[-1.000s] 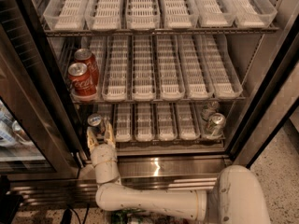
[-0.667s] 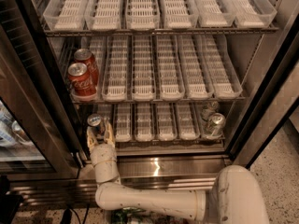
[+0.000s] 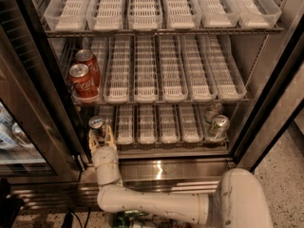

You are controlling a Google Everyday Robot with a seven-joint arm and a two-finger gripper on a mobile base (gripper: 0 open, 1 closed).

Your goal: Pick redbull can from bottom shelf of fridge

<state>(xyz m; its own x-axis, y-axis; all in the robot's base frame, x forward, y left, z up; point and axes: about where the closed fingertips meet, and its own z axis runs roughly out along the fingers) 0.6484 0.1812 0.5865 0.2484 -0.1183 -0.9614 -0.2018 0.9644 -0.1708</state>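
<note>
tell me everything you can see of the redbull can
The redbull can is slim, with a shiny silver pull-tab top and a dark body, metal by its look. It stands upright at the far left end of the bottom shelf of the fridge. Only its top and upper body show. The rest is hidden behind the gripper, which points forward right in front of it, its fingers spread to either side. Whether they touch the can cannot be told.
</note>
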